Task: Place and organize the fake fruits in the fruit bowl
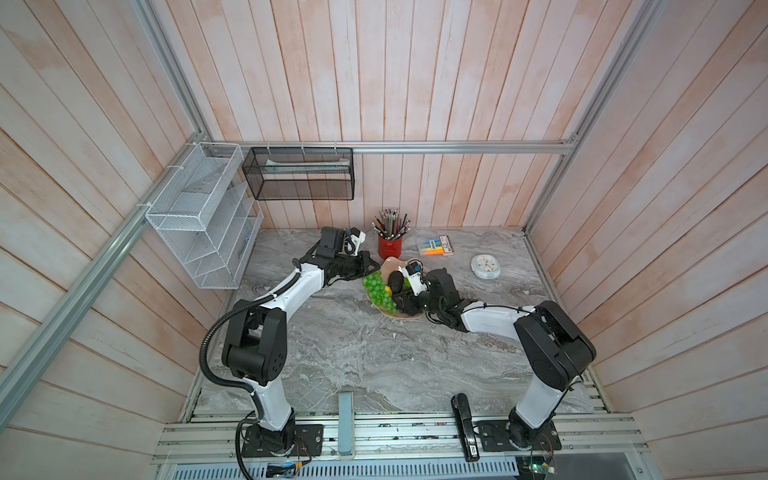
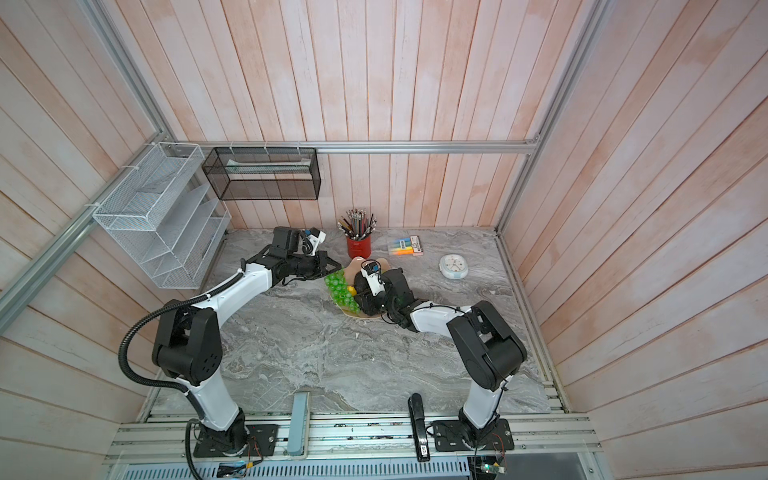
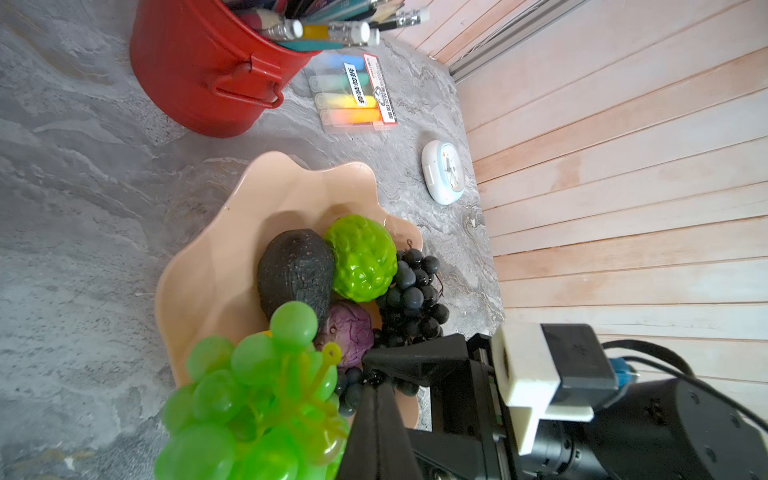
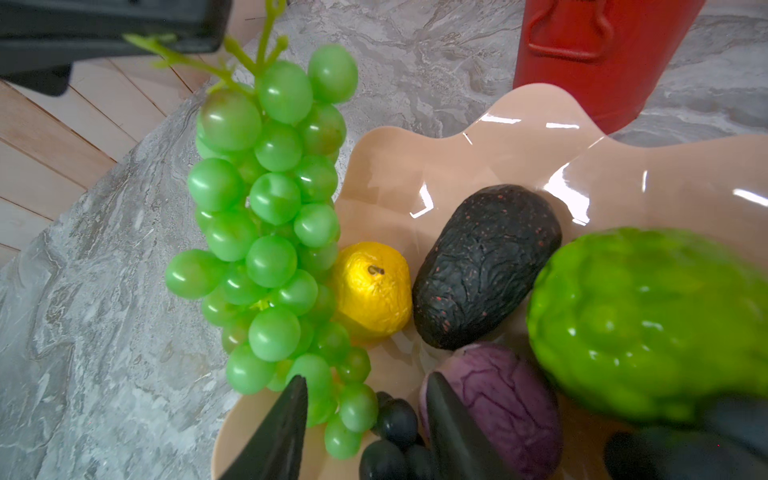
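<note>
Hanging by its stem end, the green grape bunch [image 4: 270, 199] runs along one edge of the fruit bowl [image 4: 415, 166]. Its upper grapes are over the grey surface [image 4: 83, 311] outside the rim, and its lower grapes cross the rim into the dish.

Left gripper [image 1: 371, 269] is at the stem end, jaws closed. They appear to pinch a stem twig, though the contact is half hidden in the right wrist view.

Right gripper [image 4: 368, 378] is low over the bowl from the opposite side, jaws apart, tips pointing down into the dish. Berries of the dark grape bunch [image 3: 411, 291] lie between them. One finger [image 4: 282, 428] sits against the lowest green grapes, the other just beside the small purple ball [image 4: 498, 399].

The dark bunch is at the bowl's edge on the right arm's side, partly spilling over the rim.

Inside the bowl:
- Black avocado [image 4: 486, 266] lies on its side near the middle.
- Small yellow fruit [image 4: 372, 286] sits between the avocado and the green grapes, touching the grapes.
- Bumpy lime-green ball [image 3: 361, 257] presses against the avocado's other flank.
- The purple ball is tucked under those two, next to the dark grapes.

Red pencil cup [image 3: 195, 70] stands upright just beyond the rim. Highlighter pack [image 3: 353, 95] and small white clock [image 3: 442, 172] lie farther along the surface, well apart from the bowl.
</note>
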Motion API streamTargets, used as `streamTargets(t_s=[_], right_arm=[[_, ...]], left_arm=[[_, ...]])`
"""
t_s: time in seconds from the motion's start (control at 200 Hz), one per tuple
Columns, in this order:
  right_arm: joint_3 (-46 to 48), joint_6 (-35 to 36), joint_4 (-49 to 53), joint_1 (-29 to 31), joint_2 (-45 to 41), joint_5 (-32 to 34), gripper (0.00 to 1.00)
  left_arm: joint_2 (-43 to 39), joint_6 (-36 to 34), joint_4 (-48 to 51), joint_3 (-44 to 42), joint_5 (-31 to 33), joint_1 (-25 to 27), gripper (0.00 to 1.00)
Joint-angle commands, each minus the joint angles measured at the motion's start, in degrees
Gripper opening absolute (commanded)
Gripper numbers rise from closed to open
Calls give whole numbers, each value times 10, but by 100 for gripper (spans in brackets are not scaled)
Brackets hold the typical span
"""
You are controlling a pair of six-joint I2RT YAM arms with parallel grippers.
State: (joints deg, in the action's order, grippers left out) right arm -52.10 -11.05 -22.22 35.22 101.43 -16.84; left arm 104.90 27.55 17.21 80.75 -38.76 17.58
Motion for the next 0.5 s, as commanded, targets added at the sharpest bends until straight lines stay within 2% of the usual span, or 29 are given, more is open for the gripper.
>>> streamTargets(t_s=[0.0, 0.495], right_arm=[[-15, 2, -3, 4, 21, -14, 47], [-21, -3, -2, 6, 34, -20, 45]], left_arm=[[32, -20, -7, 42, -10, -1, 0], [137, -13, -40, 100, -49, -1, 1]])
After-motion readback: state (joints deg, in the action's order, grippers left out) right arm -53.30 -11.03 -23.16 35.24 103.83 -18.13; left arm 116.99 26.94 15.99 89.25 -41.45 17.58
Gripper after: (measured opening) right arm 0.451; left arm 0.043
